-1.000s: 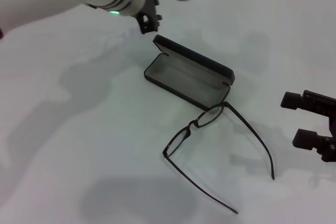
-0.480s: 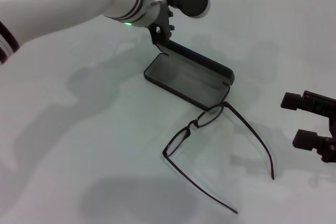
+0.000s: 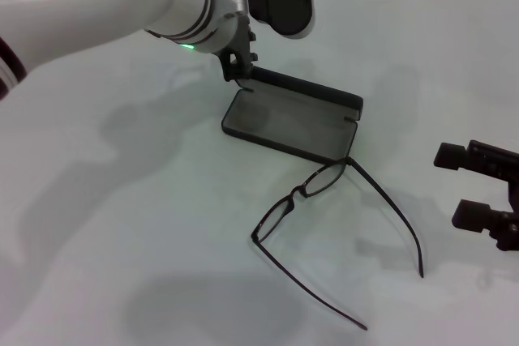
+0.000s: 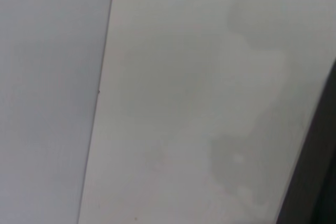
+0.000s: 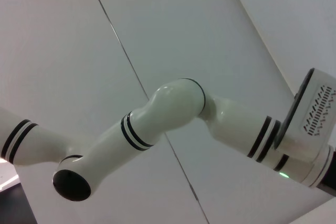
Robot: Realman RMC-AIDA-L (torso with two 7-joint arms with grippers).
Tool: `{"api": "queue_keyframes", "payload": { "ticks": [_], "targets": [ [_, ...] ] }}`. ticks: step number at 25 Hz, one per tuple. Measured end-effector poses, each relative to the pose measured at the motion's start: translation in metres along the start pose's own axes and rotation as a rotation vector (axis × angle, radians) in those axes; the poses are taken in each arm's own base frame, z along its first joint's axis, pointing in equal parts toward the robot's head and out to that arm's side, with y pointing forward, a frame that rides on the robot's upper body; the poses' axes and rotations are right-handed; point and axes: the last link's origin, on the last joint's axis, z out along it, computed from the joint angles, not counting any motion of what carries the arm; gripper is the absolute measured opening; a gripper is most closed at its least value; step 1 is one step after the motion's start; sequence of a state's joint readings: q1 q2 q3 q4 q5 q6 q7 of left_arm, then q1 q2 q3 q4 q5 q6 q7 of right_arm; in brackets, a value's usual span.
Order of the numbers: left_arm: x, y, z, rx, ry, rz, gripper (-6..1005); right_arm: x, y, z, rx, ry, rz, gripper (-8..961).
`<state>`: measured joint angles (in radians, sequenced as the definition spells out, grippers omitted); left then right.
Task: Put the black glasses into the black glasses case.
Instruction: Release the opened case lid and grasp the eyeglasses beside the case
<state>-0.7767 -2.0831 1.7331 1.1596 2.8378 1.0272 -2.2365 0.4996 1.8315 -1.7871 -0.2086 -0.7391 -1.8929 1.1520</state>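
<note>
The black glasses case (image 3: 285, 124) lies open in the middle of the table in the head view. Its grey inside faces up and its lid (image 3: 308, 87) stands along the far side. My left gripper (image 3: 236, 68) hangs at the lid's far left corner, right against it. Nothing shows whether it grips the lid. The black glasses (image 3: 312, 188) lie unfolded on the table just in front of the case, one lens almost touching the case's near right corner. Their temple arms (image 3: 393, 212) point toward me. My right gripper (image 3: 462, 186) rests open at the right edge, apart from both.
White tabletop (image 3: 122, 224) surrounds the case and the glasses. My left arm (image 3: 122, 2) reaches across the far left of the table. The right wrist view shows only that arm (image 5: 173, 106) against pale wall panels. A dark edge (image 4: 320, 171) borders the left wrist view.
My left gripper came forward and down onto the lid's far left corner. The case turned slightly and its lid now stands at a different angle. The glasses and right arm stayed still.
</note>
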Motion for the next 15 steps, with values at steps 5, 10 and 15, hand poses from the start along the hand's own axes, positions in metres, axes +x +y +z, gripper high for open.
{"api": "queue_keyframes", "payload": {
  "ticks": [5,10,15],
  "targets": [
    [-0.0028,0.0022,-0.0003,-0.017,-0.015,-0.001,231,-0.0004,-0.0003,0.0004,-0.002,0.001,-0.001,885],
    [-0.0045,0.005,-0.0014,-0.037,-0.03,0.001,230,-0.0005,-0.0003,0.0005,-0.002,0.0,-0.001,885],
    [-0.0051,0.0082,-0.0019,-0.056,-0.043,0.004,230,-0.0006,-0.0003,0.0005,-0.001,0.0,-0.001,884]
  ]
}}
